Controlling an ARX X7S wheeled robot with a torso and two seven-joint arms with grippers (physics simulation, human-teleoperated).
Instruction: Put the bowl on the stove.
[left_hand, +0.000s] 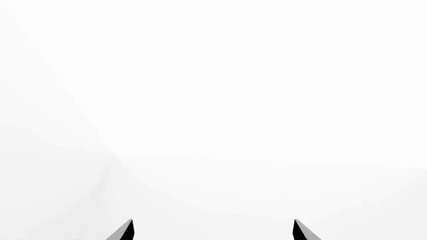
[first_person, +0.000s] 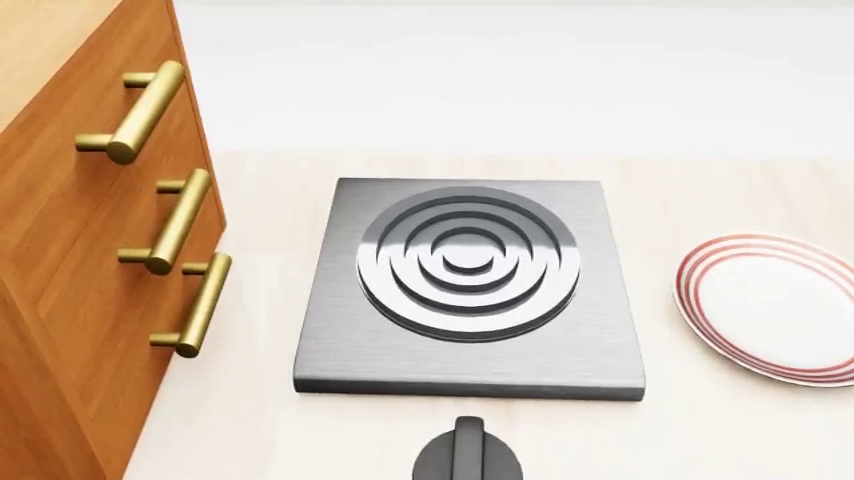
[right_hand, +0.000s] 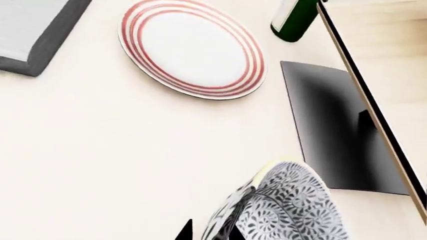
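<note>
— What lies around the stove (first_person: 467, 330)?
— Left of it a wooden cabinet (first_person: 80, 250) with brass handles; right of it the red-ringed plate (first_person: 781, 310); the black knob (first_person: 467, 455) in front.
— And the bowl (right_hand: 283, 207)?
— Beyond the plate from the stove, the right gripper (right_hand: 210, 232) clamped on its rim.
— The left gripper (left_hand: 213, 230)?
— Fingers spread wide, nothing between.

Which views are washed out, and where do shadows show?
Left wrist view: almost pure white, only the left end effector tips visible. Head view: evenly lit, sharp; the stove casts a faint shadow. Right wrist view: sharp; the bowl cropped at the edge, a dark gradient across the black panel.
</note>
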